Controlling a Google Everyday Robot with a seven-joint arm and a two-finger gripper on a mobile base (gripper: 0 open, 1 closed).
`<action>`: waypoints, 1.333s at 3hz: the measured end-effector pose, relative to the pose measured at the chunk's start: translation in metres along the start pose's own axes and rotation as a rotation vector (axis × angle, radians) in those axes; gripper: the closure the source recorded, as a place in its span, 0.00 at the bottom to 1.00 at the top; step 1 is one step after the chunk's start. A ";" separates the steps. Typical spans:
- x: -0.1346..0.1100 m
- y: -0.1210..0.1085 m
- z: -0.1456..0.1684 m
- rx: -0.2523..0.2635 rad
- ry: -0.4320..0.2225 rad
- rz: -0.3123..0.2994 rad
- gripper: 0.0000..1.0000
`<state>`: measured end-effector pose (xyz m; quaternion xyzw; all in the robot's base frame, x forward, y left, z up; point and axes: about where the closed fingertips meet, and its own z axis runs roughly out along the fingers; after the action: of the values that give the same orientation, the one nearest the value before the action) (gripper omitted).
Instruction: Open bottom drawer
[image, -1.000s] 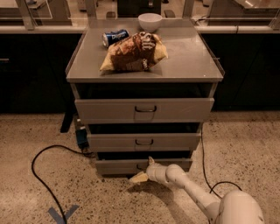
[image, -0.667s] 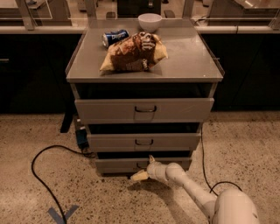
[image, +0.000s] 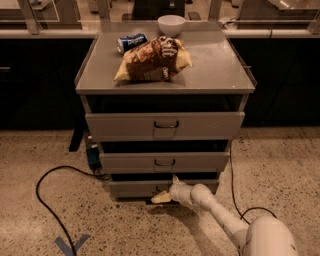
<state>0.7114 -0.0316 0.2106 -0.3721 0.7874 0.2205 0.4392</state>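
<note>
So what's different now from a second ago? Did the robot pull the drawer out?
Only the gripper has shifted slightly. The gripper stays at the front of the bottom drawer, by its handle, and the drawer has not slid out any further. The chip bag, can and bowl on top sit where they were.

Office-like workspace: terrazzo floor (image: 40, 150), glass partitions (image: 55, 10), counters (image: 30, 34); claw (image: 162, 196) at bottom drawer (image: 132, 189).

We see the grey cabinet top (image: 215, 70) carrying a crumpled chip bag (image: 152, 60) near its centre, a blue can (image: 131, 42) on its side toward the back left corner, and a white bowl (image: 171, 24) at the back edge. The gripper (image: 162, 196) sits low against the front of the bottom drawer (image: 135, 188).
</note>
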 end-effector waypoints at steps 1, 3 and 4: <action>-0.027 -0.008 -0.010 0.039 -0.026 -0.111 0.00; -0.032 -0.010 -0.008 0.039 -0.021 -0.167 0.00; -0.031 -0.015 -0.006 0.033 -0.006 -0.181 0.00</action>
<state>0.7303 -0.0333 0.2403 -0.4338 0.7529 0.1680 0.4656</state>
